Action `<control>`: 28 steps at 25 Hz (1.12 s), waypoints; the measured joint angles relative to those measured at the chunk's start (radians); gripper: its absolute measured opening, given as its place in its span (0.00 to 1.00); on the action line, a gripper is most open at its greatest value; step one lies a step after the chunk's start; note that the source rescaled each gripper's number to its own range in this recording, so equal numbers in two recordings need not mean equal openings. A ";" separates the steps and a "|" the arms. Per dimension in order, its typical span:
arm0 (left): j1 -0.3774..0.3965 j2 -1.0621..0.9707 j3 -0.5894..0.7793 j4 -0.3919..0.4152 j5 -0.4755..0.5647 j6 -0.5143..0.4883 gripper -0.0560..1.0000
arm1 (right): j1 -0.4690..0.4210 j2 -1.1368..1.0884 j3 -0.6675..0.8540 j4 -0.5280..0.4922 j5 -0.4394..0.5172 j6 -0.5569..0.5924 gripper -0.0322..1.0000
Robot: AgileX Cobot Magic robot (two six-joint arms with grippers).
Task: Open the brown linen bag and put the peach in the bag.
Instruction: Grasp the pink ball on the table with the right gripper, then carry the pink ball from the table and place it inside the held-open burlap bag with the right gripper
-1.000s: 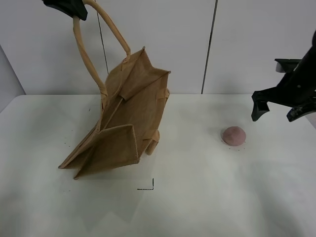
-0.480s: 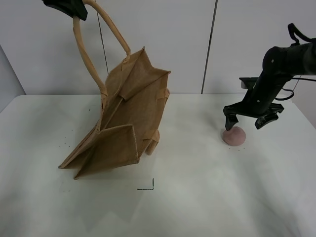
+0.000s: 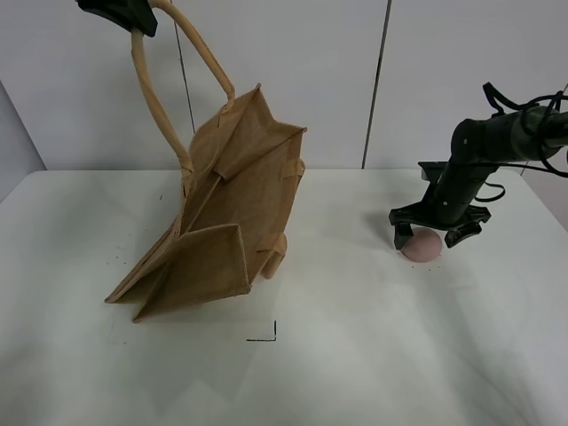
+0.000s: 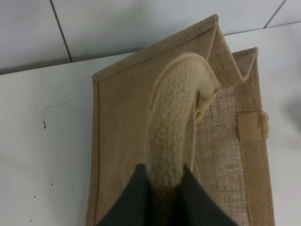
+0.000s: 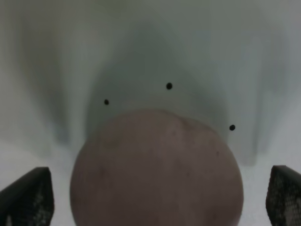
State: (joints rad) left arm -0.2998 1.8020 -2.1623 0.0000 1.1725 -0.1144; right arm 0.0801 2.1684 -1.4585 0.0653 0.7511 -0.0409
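High over the white table [image 3: 355, 373], at the upper left of the exterior view, the left gripper [image 3: 120, 12] pinches the top of one looped handle [image 3: 155, 93] of the brown linen bag [image 3: 226, 213]. The bag hangs tilted from it, its lower edge resting on the tabletop and its mouth partly spread. Well apart to the right, the peach [image 3: 422, 248] sits on the table with the right gripper [image 3: 429, 238] lowered over it, a dark finger on each side. A small black corner mark [image 3: 266, 335] shows on the table in front of the bag.

Seen from the left wrist, the thick woven handle [image 4: 176, 132] runs up between the two dark fingers [image 4: 127, 202], which are clamped tight against it. Below lie the bag's coarse panel [image 4: 117, 141] and folded gusset, with table and tiled wall behind.

Seen from the right wrist, the peach [image 5: 157, 169] fills the middle of the picture (its skin dull pink and faintly speckled). The gripper's two fingertips [image 5: 26, 195] stand spread wide at either edge, clear of the fruit. Three black dots [image 5: 169, 85] mark the table just beyond it.
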 joint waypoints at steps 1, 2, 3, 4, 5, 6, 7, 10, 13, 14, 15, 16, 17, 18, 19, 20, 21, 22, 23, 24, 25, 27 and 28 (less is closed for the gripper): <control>0.000 0.000 0.000 0.000 0.000 0.000 0.05 | 0.000 0.007 0.000 0.000 0.003 0.000 1.00; 0.000 0.000 0.000 0.000 0.000 0.000 0.05 | 0.000 0.017 0.000 -0.005 0.006 0.000 1.00; 0.000 0.000 0.000 0.000 0.000 0.000 0.05 | 0.000 0.025 0.000 -0.010 0.009 0.000 0.99; 0.000 0.000 0.000 0.000 0.000 0.000 0.05 | 0.000 0.028 0.000 -0.012 0.010 0.000 0.96; 0.000 0.000 0.000 0.000 0.000 0.000 0.05 | 0.000 0.030 0.000 -0.014 0.010 0.000 0.90; 0.000 0.000 0.000 0.000 0.000 0.000 0.05 | 0.000 0.030 0.000 -0.014 0.009 0.000 0.82; 0.000 0.000 0.000 0.000 0.000 0.000 0.05 | 0.000 0.030 0.000 -0.014 0.008 0.000 0.69; 0.000 0.000 0.000 0.000 0.000 0.000 0.05 | 0.001 0.022 -0.004 -0.014 0.008 0.000 0.25; 0.000 0.000 0.000 0.000 0.000 0.000 0.05 | 0.001 0.002 -0.004 -0.014 0.009 0.000 0.03; 0.000 0.000 0.000 0.000 0.000 0.000 0.05 | 0.001 -0.003 -0.004 -0.014 0.010 0.000 0.03; 0.000 0.000 0.000 0.000 0.000 0.000 0.05 | 0.001 -0.013 -0.004 -0.014 0.015 0.000 0.03; 0.000 0.000 0.000 0.000 0.000 0.000 0.05 | 0.001 -0.025 -0.004 -0.013 0.021 0.000 0.03; 0.000 0.000 0.000 0.000 0.000 0.000 0.05 | 0.001 -0.043 -0.004 -0.013 0.026 0.000 0.03; 0.000 0.000 0.000 0.000 0.000 0.000 0.05 | 0.001 -0.062 -0.004 -0.012 0.037 -0.003 0.03; 0.000 0.000 0.000 0.000 0.000 0.000 0.05 | 0.001 -0.092 -0.004 -0.009 0.046 -0.012 0.03; 0.000 0.000 0.000 0.000 0.000 0.000 0.05 | 0.001 -0.126 -0.004 -0.003 0.056 -0.025 0.03; 0.000 0.000 0.000 0.000 0.000 0.000 0.05 | 0.001 -0.157 -0.004 0.002 0.066 -0.035 0.03; 0.000 0.000 0.000 0.000 0.000 0.000 0.05 | 0.001 -0.197 -0.004 0.011 0.078 -0.048 0.03; 0.000 0.000 0.000 0.000 0.000 0.000 0.05 | 0.001 -0.235 -0.004 0.019 0.089 -0.060 0.03; 0.000 0.000 0.000 0.000 0.000 0.000 0.05 | 0.001 -0.270 -0.006 0.026 0.104 -0.074 0.03; 0.000 0.000 0.000 0.000 0.000 0.000 0.05 | 0.001 -0.295 -0.017 0.039 0.126 -0.081 0.03; 0.000 0.000 0.000 0.000 0.000 0.000 0.05 | 0.001 -0.334 -0.062 0.072 0.180 -0.091 0.03; 0.000 0.000 0.000 0.000 0.000 0.000 0.05 | 0.001 -0.342 -0.099 0.090 0.213 -0.095 0.03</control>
State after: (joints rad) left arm -0.2998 1.8020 -2.1623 0.0000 1.1725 -0.1144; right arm 0.0810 1.8264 -1.5578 0.1555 0.9639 -0.1356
